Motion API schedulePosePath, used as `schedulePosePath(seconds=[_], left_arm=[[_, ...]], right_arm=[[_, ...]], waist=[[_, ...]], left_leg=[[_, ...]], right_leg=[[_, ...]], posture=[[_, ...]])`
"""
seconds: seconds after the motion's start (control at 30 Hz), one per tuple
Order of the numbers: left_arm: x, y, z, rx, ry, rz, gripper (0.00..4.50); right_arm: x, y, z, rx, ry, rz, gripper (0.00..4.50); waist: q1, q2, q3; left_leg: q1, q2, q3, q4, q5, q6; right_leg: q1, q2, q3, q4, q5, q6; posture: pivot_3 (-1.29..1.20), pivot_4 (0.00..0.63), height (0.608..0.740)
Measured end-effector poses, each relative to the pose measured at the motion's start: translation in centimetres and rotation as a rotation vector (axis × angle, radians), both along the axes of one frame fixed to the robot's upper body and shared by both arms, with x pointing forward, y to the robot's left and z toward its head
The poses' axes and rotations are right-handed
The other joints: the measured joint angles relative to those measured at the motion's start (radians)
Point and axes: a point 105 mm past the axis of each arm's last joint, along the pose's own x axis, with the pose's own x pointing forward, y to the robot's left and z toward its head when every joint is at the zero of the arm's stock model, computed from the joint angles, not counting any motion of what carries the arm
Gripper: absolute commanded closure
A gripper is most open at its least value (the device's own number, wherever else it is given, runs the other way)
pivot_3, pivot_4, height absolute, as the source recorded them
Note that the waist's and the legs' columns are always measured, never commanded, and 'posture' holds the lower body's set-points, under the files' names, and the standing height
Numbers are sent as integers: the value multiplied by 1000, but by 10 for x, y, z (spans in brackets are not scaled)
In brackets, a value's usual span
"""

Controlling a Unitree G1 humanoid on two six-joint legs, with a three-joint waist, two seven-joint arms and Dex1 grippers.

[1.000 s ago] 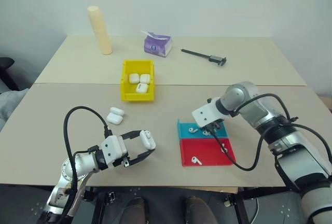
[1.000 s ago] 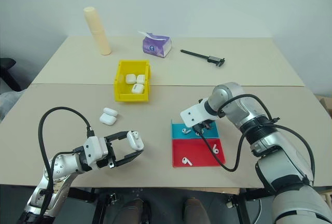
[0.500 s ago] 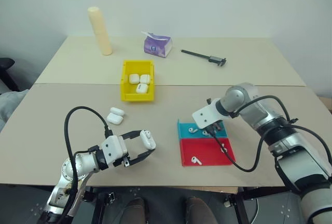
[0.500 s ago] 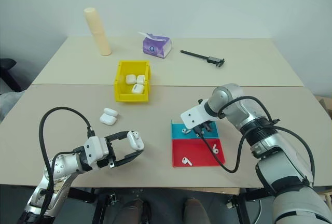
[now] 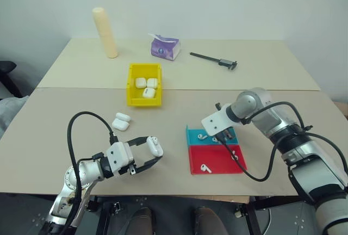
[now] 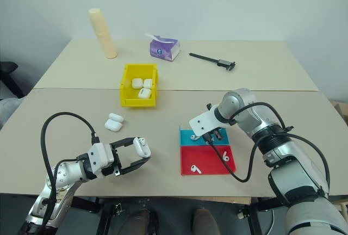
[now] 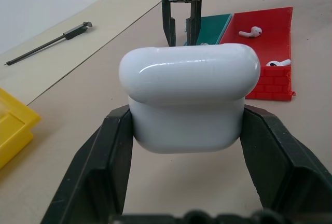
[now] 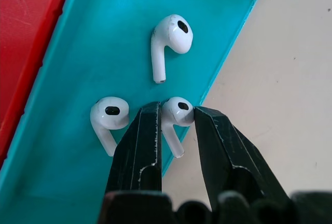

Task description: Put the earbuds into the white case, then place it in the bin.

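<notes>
My left gripper (image 5: 154, 149) is shut on a white case (image 7: 189, 97) and holds it level just above the table's near left. Over the teal tray (image 5: 193, 132) my right gripper (image 8: 174, 111) points down, its fingers (image 8: 148, 130) pressed on either side of one earbud (image 8: 178, 111) at the tray's edge. Two more earbuds (image 8: 171, 35) (image 8: 110, 113) lie in that tray. Another two earbuds (image 5: 205, 167) rest in the red tray (image 5: 217, 153). The yellow bin (image 5: 144, 101) stands further back on the left with three white cases (image 5: 145, 85) inside.
One loose white case lies open between the bin and my left gripper. At the back of the table are a cream cylinder (image 5: 105, 32), a purple tissue pack (image 5: 165, 47) and a black caliper (image 5: 213, 59).
</notes>
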Motion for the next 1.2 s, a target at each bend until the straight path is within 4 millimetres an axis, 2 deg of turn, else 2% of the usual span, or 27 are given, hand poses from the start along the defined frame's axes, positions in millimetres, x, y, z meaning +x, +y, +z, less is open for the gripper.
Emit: schedulePosePath(seconds=[0.17, 0.2, 0.3, 0.4, 0.6, 0.7, 0.8, 0.87, 0.93, 1.03, 1.2], left_arm=[[2, -1, 4, -3, -15, -5, 1716], [3, -2, 6, -11, -18, -7, 1716], [9, -6, 16, -48, -35, -14, 1716], [13, -14, 34, -126, -53, -35, 1716], [21, -29, 67, -226, -75, -108, 1716], [27, -44, 92, -307, -98, -174, 1716], [28, -57, 108, -361, -101, -236, 1716], [29, -67, 118, -398, -100, -282, 1716], [29, -74, 127, -425, -99, -314, 1716], [31, -79, 133, -451, -91, -338, 1716], [28, -87, 134, -449, -69, -390, 1716]], right_arm=[[-3, 3, 5, 68, 16, -49, 3358], [-5, 5, 10, 102, 16, -63, 3358], [-7, 8, 42, 245, -20, -112, 3358], [-15, 8, 85, 503, -43, -197, 3358], [-47, 5, 151, 1046, 63, -328, 3358], [-73, 7, 177, 1354, 192, -296, 3358], [-95, 5, 192, 1631, 373, -241, 3358], [-106, 0, 194, 1788, 485, -217, 3358], [-114, -2, 183, 1847, 565, -251, 3358], [-124, 0, 169, 1879, 654, -303, 3358], [-140, 9, 161, 1863, 658, -310, 3358]], waist=[[0, 0, 0], [1, 1, 0], [3, 1, 1], [9, 1, 1], [14, 1, 1], [17, 1, 1], [13, 1, 1], [12, 1, 1], [13, 1, 1], [7, 1, 1], [-8, 1, 1]], left_leg=[[-5, 0, 0, 0, 0, 0], [-7, 0, 0, 0, 0, 0], [-8, 0, 0, 0, 0, 0], [-8, 0, -1, 0, 0, 0], [-8, -1, -4, 0, 0, 0], [-9, -1, -7, 0, 0, 0], [-8, -1, -8, 0, 0, 0], [-8, -1, -8, 0, 0, 0], [-9, -2, -8, 0, 0, 0], [-9, -2, -9, 0, 0, 0], [-8, -2, -11, 0, 0, 0]], right_leg=[[-6, 0, 1, 1, 0, 0], [-7, 0, 1, 1, 0, 0], [-9, 0, 0, 1, 0, 0], [-8, 0, 0, 1, 0, 0], [-7, 0, 0, 1, 0, 0], [-6, 1, -1, 1, 0, 1], [-6, 1, 0, 1, 1, 1], [-5, 1, -1, 0, 1, 1], [-5, 1, -1, 0, 1, 1], [-5, 0, 0, -1, 1, 2], [-5, 2, 1, 0, 1, 3]], posture=[[0, 150, 740], [0, 150, 740], [0, 150, 740], [0, 150, 740], [0, 150, 740], [0, 150, 740], [0, 150, 740], [0, 150, 740], [0, 150, 740], [0, 150, 740], [0, 150, 740]])
